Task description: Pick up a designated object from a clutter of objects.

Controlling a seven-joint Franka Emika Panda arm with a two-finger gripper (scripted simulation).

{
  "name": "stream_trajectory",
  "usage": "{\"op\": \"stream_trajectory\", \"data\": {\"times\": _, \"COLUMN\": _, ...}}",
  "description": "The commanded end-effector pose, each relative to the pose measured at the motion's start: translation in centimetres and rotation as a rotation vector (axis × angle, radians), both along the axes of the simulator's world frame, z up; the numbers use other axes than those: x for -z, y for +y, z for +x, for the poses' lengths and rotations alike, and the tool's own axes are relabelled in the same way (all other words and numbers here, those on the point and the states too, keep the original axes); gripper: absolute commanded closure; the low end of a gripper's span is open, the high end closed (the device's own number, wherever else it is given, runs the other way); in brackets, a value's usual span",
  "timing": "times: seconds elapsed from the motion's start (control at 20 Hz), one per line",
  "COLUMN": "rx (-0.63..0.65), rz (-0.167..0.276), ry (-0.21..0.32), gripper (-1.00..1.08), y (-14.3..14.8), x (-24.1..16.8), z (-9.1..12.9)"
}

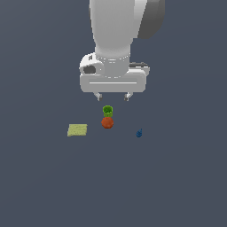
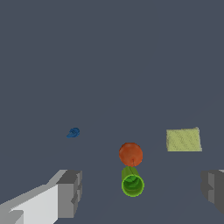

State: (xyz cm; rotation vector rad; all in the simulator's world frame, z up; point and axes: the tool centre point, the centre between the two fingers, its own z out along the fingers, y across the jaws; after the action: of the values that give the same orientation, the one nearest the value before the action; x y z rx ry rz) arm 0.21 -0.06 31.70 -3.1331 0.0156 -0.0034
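Wide apart and empty, my pincer (image 1: 112,96) hangs above the green cup (image 1: 107,110). Touching the cup is an orange-red ball (image 1: 107,123). At the exterior view's right lies the tiny dark blue lumpy piece (image 1: 139,133), alone; the yellow-green square (image 1: 77,130) lies left.

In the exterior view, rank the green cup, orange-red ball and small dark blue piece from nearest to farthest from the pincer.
Measured from the open pincer:
1. Green cup, just below the fingertips in the exterior view.
2. Orange-red ball, directly past the cup, touching or nearly touching it.
3. Small dark blue piece, off toward the exterior view's right, standing alone.
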Motion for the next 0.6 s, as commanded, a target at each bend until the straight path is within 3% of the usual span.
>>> {"op": "stream_trajectory", "data": {"times": 0.0, "rx": 0.0, "rz": 0.0, "ry": 0.0, "gripper": -0.92, "y": 0.0, "x": 0.0, "z": 0.0}}
{"op": "stream_trajectory", "data": {"times": 0.55, "rx": 0.024, "rz": 0.006, "ry": 0.028, "gripper": -0.92, "y": -0.87, "x": 0.51, "z": -0.13}}
